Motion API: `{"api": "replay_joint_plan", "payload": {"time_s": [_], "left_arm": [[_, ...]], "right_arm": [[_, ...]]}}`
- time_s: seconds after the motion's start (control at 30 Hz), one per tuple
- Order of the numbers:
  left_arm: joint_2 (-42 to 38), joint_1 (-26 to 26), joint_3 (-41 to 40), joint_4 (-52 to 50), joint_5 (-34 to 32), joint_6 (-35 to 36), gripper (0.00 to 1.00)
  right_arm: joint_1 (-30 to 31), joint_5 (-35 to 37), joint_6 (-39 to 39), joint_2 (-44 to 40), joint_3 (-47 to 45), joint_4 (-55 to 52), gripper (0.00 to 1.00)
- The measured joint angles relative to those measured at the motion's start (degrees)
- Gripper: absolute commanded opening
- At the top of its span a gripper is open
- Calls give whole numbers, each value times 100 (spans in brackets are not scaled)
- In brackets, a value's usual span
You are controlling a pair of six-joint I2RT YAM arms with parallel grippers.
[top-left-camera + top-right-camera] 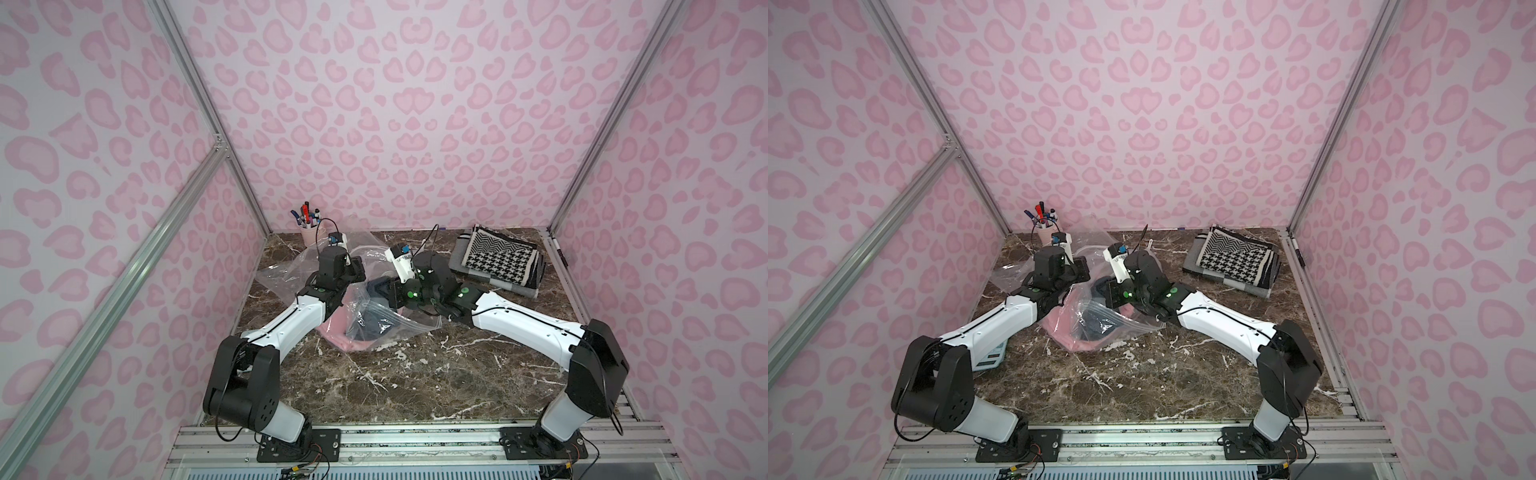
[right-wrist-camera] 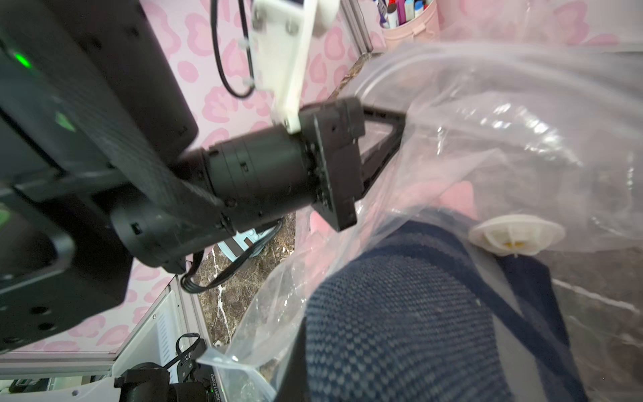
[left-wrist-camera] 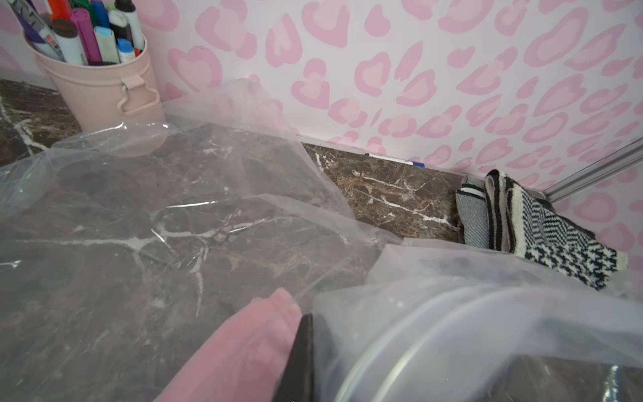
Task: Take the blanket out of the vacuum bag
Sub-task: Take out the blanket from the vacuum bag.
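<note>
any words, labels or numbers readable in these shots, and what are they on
"JG251T22050", as best it reads, printed sideways on a black device.
Labels on the markers in the pink cup: too blurred to read.
Print on the pale blue device: mostly hidden, unreadable.

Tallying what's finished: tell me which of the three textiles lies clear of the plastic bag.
The black-and-white houndstooth blanket, folded near the far right corner. The pink blanket and navy blanket lie tangled in the vacuum bag.
</note>
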Motion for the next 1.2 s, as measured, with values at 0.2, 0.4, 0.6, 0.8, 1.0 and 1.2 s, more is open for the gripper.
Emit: {"api": "replay_joint_plan", "payload": {"time_s": [0.2, 0.4, 0.6, 0.8, 1.0, 1.2], "left_arm": [[-280, 0, -503, 46, -33, -107, 4], [-319, -4, -647, -35, -341, -116, 4], [-216, -4, -603, -101, -619, -149, 4], [-190, -4, -468, -155, -793, -144, 4], [-94, -4, -323, -201, -1093, -142, 4], [37, -4, -72, -238, -1255, -142, 4]], "right_arm": [[-293, -46, -133, -114, 254, -234, 0], [-619, -79, -297, -542, 483, -376, 0], [-1169, 22, -485, -1200, 420, -452, 0], [-1919, 85, -601, -1722, 369, -833, 0], [-2566, 79, -684, -2173, 225, -1071, 0], [-3115, -9, -728, -2524, -35, -1298, 0]]}}
